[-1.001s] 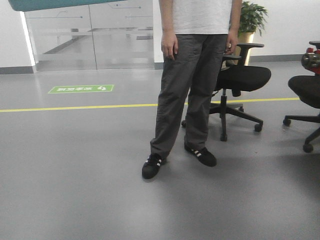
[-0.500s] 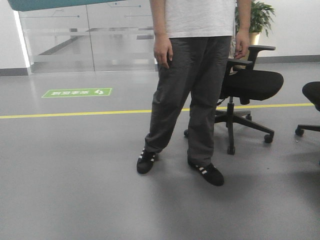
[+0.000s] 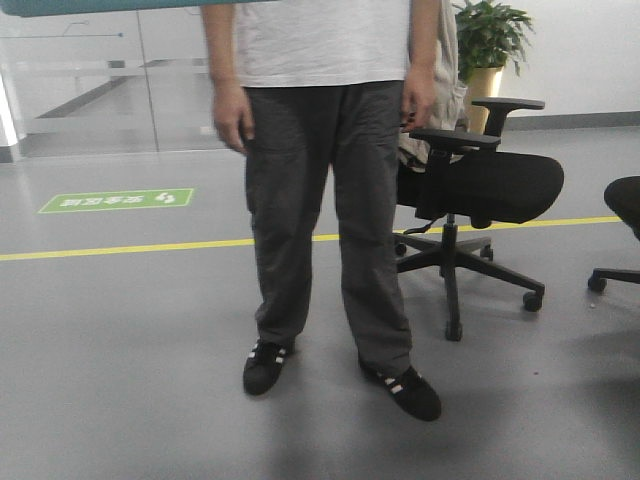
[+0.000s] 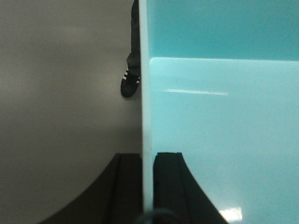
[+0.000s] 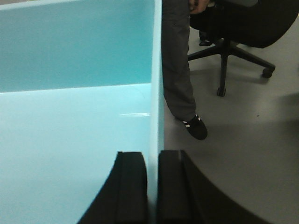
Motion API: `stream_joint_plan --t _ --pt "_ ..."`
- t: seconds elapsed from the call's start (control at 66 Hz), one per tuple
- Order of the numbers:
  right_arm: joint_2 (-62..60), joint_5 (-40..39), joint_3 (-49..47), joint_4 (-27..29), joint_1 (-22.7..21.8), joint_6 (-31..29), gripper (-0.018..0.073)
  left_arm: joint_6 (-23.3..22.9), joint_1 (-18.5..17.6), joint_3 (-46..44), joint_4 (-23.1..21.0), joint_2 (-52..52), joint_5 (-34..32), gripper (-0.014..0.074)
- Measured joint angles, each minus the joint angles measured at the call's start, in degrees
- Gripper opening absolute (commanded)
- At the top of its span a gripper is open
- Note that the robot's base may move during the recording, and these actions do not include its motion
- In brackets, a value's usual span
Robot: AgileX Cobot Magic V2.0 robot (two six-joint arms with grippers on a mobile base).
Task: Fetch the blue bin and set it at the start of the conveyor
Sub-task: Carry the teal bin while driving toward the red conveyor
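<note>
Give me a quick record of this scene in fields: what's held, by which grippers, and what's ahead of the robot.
held object: blue bin, carried above the grey floor
left gripper: shut on the bin's left wall
right gripper: shut on the bin's right wall
ahead: person standing, office chair beside
conveyor start: not in view

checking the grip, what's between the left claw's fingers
The bin's side wall. The left claw pinches it, one finger inside the bin and one outside. The left wrist view shows this.
</note>
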Motion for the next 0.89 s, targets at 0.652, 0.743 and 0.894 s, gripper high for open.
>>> stream_joint_plan --t 0.652,0.743,0.894 --pt "0.0 0.0 0.0 2.2 0.0 0.0 -0.0162 0.0 0.1 0.0 0.8 0.0 0.3 -0.0111" --pt "0.0 0.0 0.0 2.2 0.0 0.0 -0.0162 0.0 0.1 0.0 0.8 0.0 0.3 -0.0111" --pt "0.0 -0.1 0.0 2.2 0.0 0.0 -0.0162 0.0 0.1 0.0 0.8 0.0 0.3 -0.0111"
